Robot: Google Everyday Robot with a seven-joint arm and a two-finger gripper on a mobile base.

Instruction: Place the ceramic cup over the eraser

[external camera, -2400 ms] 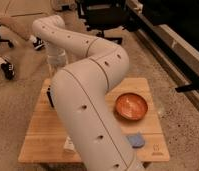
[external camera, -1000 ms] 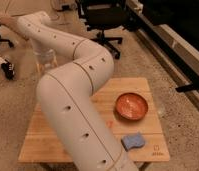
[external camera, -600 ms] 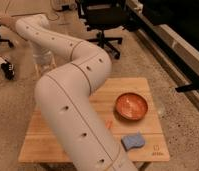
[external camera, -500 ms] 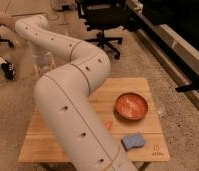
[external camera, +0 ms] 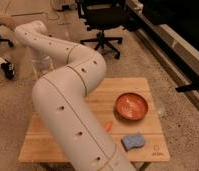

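Observation:
My large white arm (external camera: 68, 100) fills the left half of the camera view. It rises from the bottom edge, bends above the wooden table (external camera: 143, 87) and reaches back to the far left, where its wrist (external camera: 42, 62) points down. The gripper is hidden behind the arm, off the table's far left corner. The black eraser is out of sight. A small pale, translucent shape (external camera: 161, 111) stands at the table's right edge beside the bowl; I cannot tell whether it is the ceramic cup.
An orange-red bowl (external camera: 131, 106) sits on the right of the table. A blue sponge (external camera: 133, 141) lies near the front right. A small orange thing (external camera: 108, 126) peeks out beside the arm. A black office chair (external camera: 105, 20) stands behind the table.
The arm's upper links have swung left, away from the table's middle, uncovering more of the tabletop. The bowl and sponge have not moved.

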